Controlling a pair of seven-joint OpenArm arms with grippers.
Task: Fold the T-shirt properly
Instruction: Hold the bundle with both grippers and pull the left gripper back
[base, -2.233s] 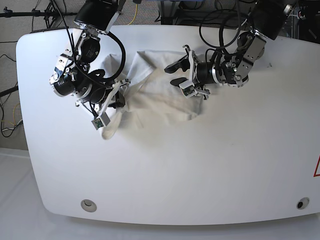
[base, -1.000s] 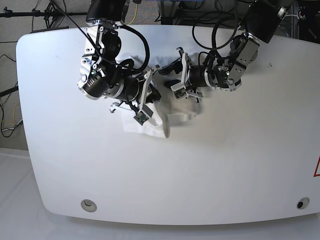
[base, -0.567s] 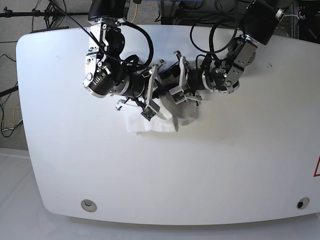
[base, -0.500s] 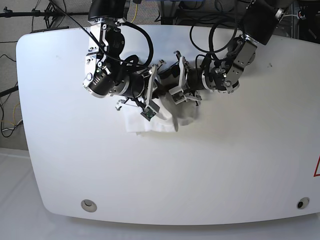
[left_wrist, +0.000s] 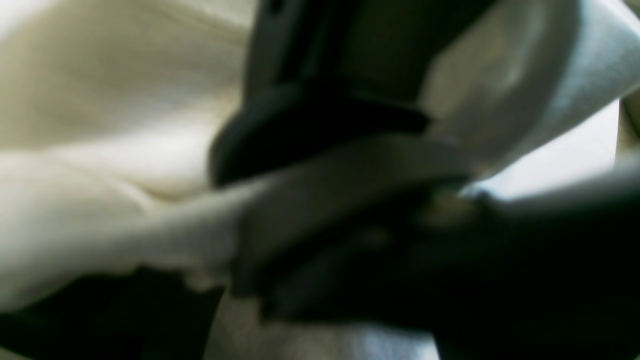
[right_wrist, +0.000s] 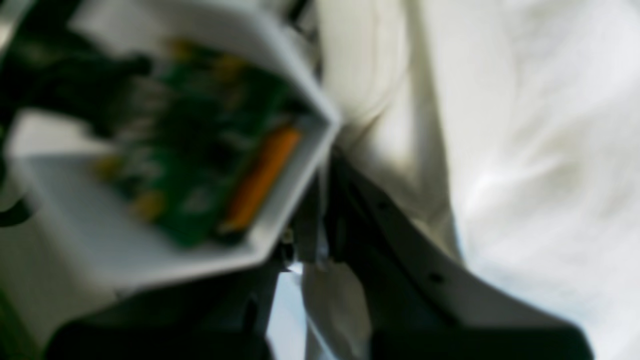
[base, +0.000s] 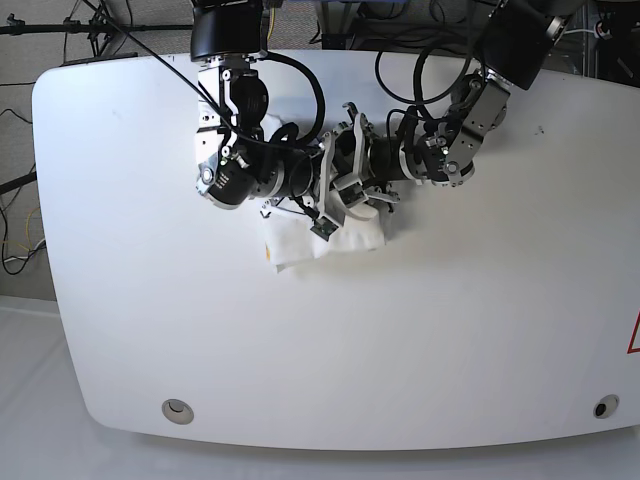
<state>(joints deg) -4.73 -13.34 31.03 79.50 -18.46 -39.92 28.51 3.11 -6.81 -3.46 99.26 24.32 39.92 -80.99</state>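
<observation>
Since the right gripper (base: 322, 205), shut on cloth, swept across the T-shirt (base: 300, 245), that side lies folded; left gripper's (base: 345, 190) jaws unclear

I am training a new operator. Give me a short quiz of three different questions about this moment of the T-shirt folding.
1. True or false: the T-shirt lies spread flat across the whole table.
2. Multiple choice: where do the left gripper and the right gripper stand in the base view? A) far apart at opposite table edges; B) close together over the T-shirt; C) both lifted away from the T-shirt.
3. Fill in: most of the cloth visible in the base view shows just below the two ____.

Key: 1 false, it is gathered into a small bundle; 2 B; 3 grippers.
</observation>
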